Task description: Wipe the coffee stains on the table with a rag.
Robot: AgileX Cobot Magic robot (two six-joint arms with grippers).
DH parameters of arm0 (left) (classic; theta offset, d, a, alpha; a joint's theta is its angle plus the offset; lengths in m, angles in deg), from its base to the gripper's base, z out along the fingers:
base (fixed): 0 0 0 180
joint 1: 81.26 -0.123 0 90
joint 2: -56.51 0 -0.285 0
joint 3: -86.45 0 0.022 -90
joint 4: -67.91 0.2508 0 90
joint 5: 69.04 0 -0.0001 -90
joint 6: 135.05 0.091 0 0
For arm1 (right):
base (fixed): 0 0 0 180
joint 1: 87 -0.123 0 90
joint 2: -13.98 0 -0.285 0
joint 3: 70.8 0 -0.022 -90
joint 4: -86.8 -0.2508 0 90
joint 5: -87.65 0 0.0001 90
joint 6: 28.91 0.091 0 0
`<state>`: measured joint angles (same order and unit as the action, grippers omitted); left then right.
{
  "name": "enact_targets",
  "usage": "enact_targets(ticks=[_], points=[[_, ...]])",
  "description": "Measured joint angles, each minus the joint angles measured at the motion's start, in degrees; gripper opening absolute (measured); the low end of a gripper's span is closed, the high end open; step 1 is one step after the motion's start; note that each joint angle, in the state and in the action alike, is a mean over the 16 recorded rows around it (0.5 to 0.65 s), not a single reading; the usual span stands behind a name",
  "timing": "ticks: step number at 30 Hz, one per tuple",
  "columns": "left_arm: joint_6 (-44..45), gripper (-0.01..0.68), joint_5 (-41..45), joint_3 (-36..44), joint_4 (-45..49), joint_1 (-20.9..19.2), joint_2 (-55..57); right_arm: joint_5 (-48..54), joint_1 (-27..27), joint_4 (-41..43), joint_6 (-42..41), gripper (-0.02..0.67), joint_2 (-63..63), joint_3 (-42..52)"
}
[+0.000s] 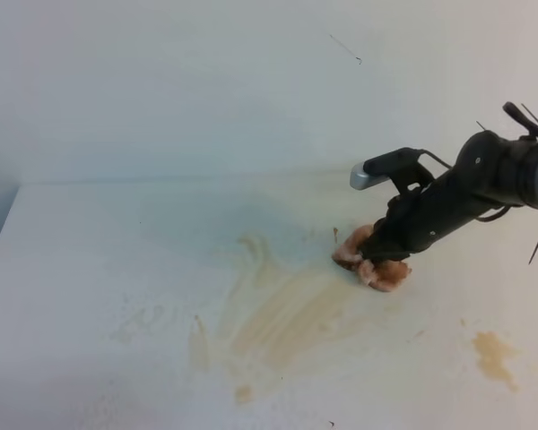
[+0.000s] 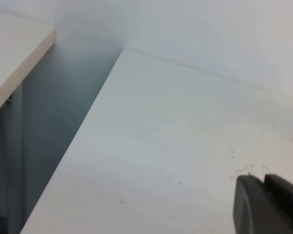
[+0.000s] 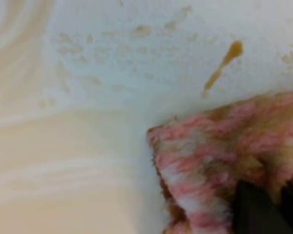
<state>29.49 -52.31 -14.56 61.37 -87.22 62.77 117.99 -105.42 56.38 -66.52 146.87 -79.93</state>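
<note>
Near stains (image 1: 287, 322): pale tan streaks smeared across the worktop (image 1: 90, 269), darker blotch (image 1: 493, 354) off to the right.
Rag (image 1: 372, 262): pink-orange wad pressed on the worktop at the streaks' upper right edge.
Right claw (image 1: 383, 253): clamped on the rag, arm slanting down from the right.
Left claw (image 2: 268, 204): only a dark corner showing; can't tell its state.
Far: wall (image 1: 206, 81).

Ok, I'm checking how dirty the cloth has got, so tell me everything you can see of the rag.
The rag is a small lumpy wad of fuzzy, towel-like cloth, mottled pink and white with tan-brown soiled patches. It sits bunched on the table, pressed down under the right gripper, whose black fingers are clamped into it. It lies at the right end of the broad smeared coffee stains; a separate darker blotch sits further right.
</note>
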Motion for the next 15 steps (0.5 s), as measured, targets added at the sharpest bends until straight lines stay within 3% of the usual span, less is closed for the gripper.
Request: enact_targets(ticks=[6, 15], points=[[0.0, 0.000, 0.0, 0.0, 0.0, 0.0, 0.0, 1.4, 1.4, 1.5, -0.8, 0.036, -4.5, 3.7], [0.0, 0.000, 0.0, 0.0, 0.0, 0.0, 0.0, -1.1, 1.8, -2.8, -7.5, 0.037, -17.0, 15.7]])
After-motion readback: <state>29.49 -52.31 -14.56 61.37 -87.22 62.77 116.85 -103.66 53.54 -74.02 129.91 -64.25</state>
